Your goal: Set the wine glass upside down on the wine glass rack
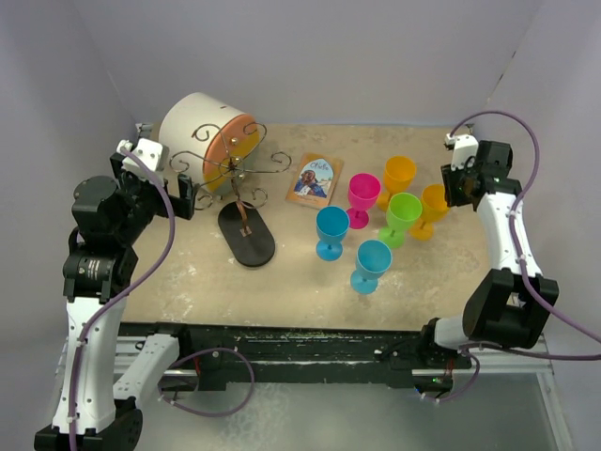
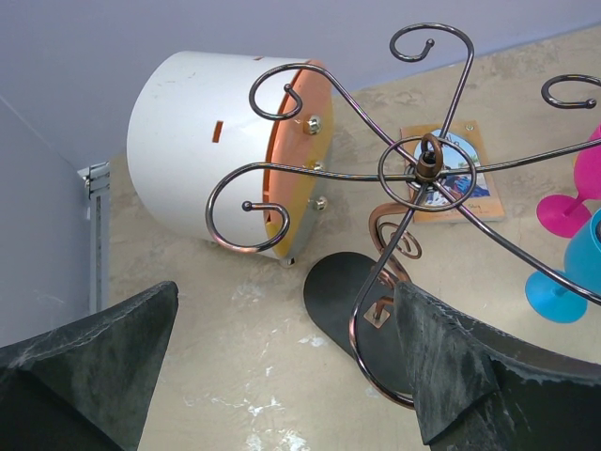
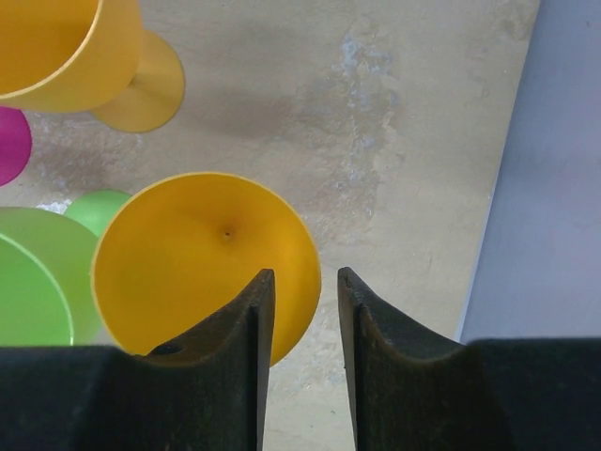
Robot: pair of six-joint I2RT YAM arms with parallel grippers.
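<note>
Several coloured wine glasses stand upright at the right of the table. The rightmost, an orange wine glass (image 1: 434, 209) (image 3: 197, 254), is under my right gripper (image 1: 453, 191) (image 3: 302, 274). The jaws straddle its near rim, the left finger over the bowl and the right finger outside; a gap still shows between them, but they are closing. The wine glass rack (image 1: 235, 172) (image 2: 427, 169), dark wire scroll arms on a post with a black oval base (image 1: 247, 235) (image 2: 343, 301), stands at the left. My left gripper (image 1: 183, 199) (image 2: 286, 291) hangs wide open just left of the rack, holding nothing.
A white cylinder (image 1: 199, 132) (image 2: 202, 141) with an orange inside lies on its side behind the rack. A small booklet (image 1: 315, 178) lies mid-table. Another orange glass (image 1: 398, 177), a pink one (image 1: 362, 195), a green one (image 1: 404, 216) and two blue ones (image 1: 331, 230) cluster nearby. The side wall is close on the right.
</note>
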